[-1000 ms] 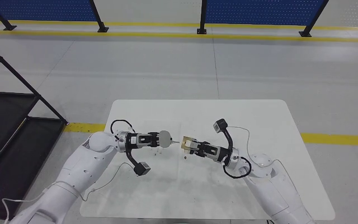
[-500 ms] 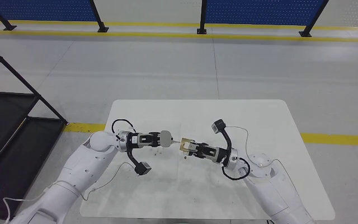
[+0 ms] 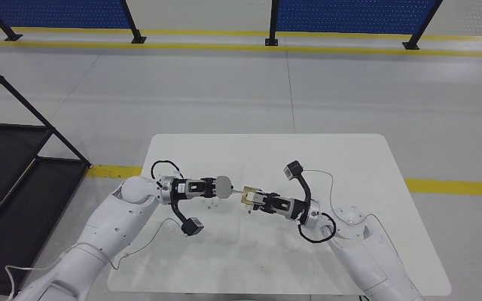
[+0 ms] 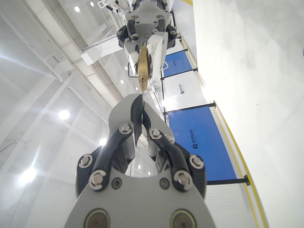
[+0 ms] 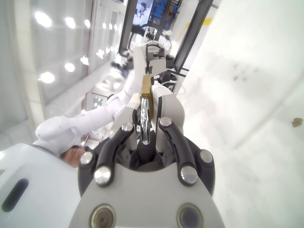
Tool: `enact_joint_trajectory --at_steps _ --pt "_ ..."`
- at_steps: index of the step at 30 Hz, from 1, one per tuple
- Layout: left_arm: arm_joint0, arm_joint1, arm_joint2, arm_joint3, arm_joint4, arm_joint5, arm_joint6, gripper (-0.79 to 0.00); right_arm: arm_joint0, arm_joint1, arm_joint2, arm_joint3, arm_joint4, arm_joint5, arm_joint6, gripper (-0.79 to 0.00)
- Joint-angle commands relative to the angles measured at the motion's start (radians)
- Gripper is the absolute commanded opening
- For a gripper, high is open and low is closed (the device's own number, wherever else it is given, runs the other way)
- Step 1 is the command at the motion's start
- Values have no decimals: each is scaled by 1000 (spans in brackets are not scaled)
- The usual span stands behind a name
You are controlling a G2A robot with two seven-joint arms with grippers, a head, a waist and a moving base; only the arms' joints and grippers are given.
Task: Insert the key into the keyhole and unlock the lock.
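Note:
A brass padlock (image 3: pixel 248 195) hangs above the middle of the white table (image 3: pixel 339 158), with my right gripper (image 3: pixel 258 199) shut on it. In the right wrist view its silver shackle (image 5: pixel 144 116) lies between the fingers (image 5: pixel 166 100) and its brass body (image 5: pixel 146 86) points away. My left gripper (image 3: pixel 224 186) faces it from the left, shut on the key (image 3: pixel 236 193). In the left wrist view the thin key (image 4: pixel 142 97) sticks out of my left gripper (image 4: pixel 140 104), and its tip meets the keyhole end of the padlock (image 4: pixel 143 67). How deep it sits I cannot tell.
Both arms are held above the table's near half. A black rack (image 3: pixel 30 173) stands on the floor at the left. Blue barrier panels (image 3: pixel 346 15) line the far side of the floor. A small brown speck (image 5: pixel 296 122) lies on the tabletop.
The right gripper has shifted the padlock slightly left toward the key, closing the gap between them. The left arm has hardly moved.

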State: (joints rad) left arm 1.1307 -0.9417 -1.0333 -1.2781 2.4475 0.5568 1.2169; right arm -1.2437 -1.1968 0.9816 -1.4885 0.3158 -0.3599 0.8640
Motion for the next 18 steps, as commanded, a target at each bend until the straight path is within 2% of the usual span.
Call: enact_joint_trajectory --at_steps 1,18 --pt "1 0 0 -1 -1 0 3 -785 0 0 0 0 -1 1 -2 -785" --pt "8 0 -9 -8 7 -4 20 -785 0 1 3 -1 -4 1 1 -785"
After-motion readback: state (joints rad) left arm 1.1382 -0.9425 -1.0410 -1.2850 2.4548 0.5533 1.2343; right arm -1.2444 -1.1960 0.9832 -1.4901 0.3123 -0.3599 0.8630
